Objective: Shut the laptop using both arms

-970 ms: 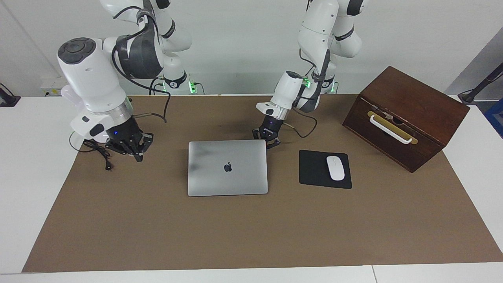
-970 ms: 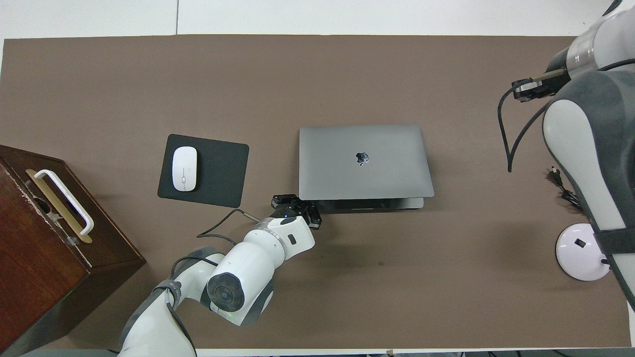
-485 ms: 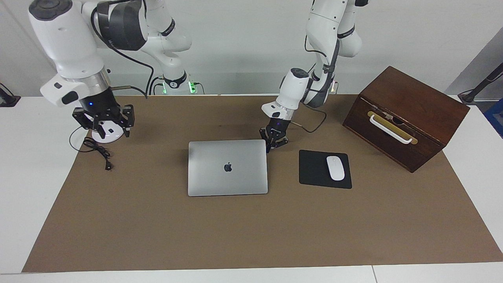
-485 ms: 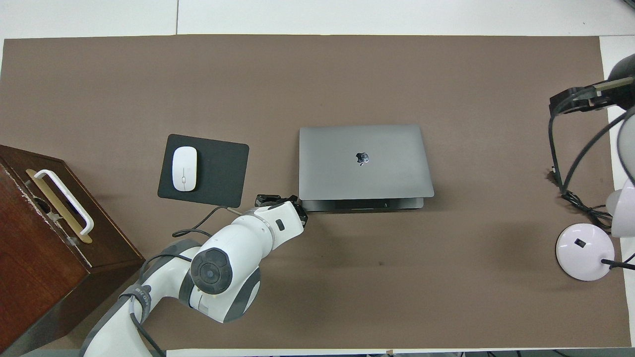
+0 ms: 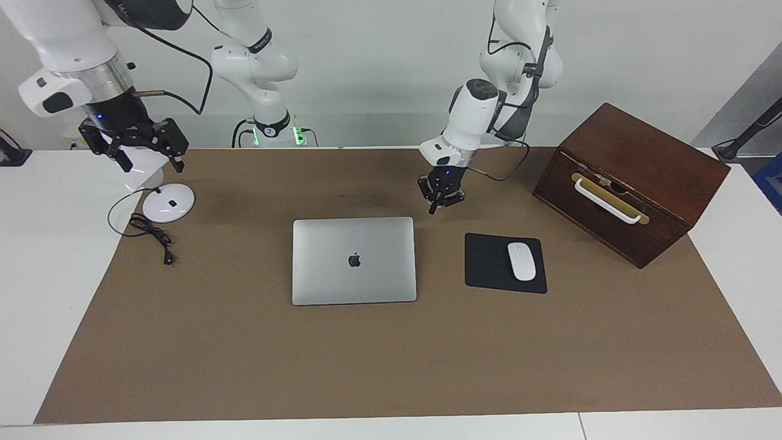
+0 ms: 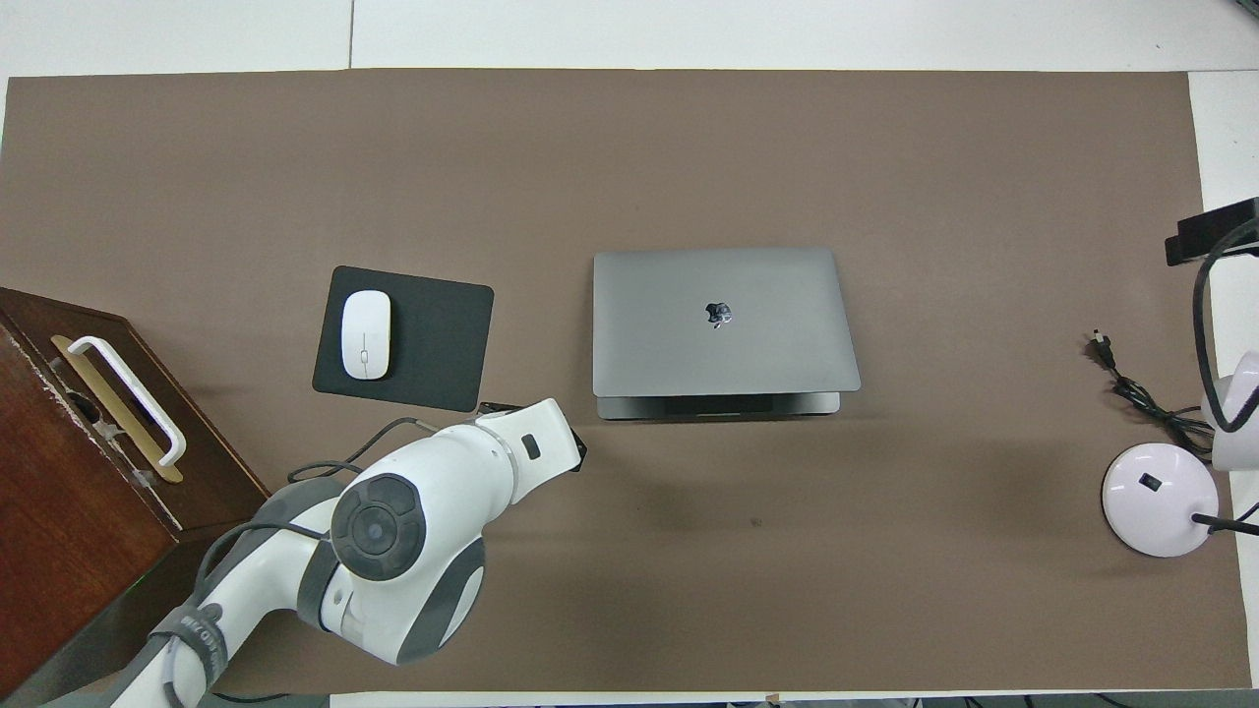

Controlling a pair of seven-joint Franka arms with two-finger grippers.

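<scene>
Laptop [image 5: 354, 260] silver-grey, lid nearly shut, dark logo up.

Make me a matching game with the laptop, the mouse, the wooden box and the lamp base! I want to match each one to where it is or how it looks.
Things:
1. laptop
2. white mouse
3. wooden box
4. white lamp base

Clues:
A. at the right arm's end of the table, with a black cord
B. lid down, logo facing up
C. has a white handle
D. lies on a black mouse pad

Pairs: 1-B, 2-D, 3-C, 4-A
</scene>
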